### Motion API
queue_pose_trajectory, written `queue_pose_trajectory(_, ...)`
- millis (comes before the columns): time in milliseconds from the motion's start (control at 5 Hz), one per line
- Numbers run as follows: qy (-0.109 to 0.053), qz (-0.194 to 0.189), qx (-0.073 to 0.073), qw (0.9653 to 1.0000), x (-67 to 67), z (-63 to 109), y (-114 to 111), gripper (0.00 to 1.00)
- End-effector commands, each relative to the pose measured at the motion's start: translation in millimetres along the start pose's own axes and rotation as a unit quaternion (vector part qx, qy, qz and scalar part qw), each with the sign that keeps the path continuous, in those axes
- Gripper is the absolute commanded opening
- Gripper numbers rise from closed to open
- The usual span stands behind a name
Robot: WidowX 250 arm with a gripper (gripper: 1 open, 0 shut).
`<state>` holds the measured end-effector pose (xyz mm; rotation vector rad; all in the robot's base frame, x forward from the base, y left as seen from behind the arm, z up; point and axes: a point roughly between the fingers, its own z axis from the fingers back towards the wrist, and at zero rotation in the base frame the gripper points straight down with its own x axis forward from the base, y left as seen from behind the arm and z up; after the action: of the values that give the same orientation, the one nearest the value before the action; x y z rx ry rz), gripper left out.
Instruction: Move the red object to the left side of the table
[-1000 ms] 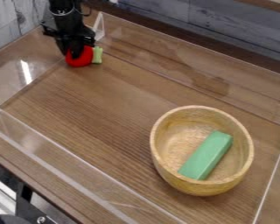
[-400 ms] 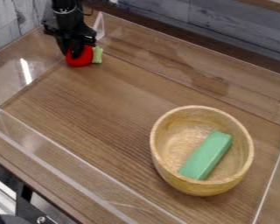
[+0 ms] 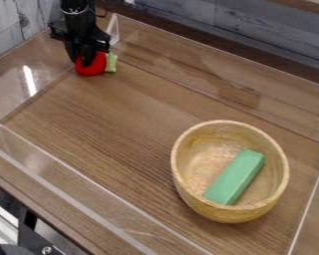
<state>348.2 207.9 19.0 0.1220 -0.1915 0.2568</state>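
Nothing had visibly moved since the earlier frame at the bench (image 3: 136,129). One wooden bowl (image 3: 229,171) held one green block (image 3: 234,177), lower right. One claw (image 3: 85,52) stood over one red object (image 3: 89,67) at the far left corner; its opening and grip could not be told. Placing appeared in hand; release, then a straight lift, came next.

Brown wood-grain counter (image 3: 123,129), low clear wall (image 3: 16,28) at its upper-left corner. 1 dark blue-grey strip (image 3: 255,28) beyond the counter's far edge. Whitish glare (image 3: 8,88) along the counter's left side.
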Motion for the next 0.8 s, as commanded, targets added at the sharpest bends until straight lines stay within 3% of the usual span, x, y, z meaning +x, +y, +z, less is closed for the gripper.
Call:
queue_pose_trajectory(0, 0.033, -0.003, -0.004, 0.9995, -10.7, -18.3, -8.7, 0.00)
queue_pose_trajectory(600, 0.052, -0.002, 0.008, 0.9986, -12.8, -16.7, -4.6, 0.00)
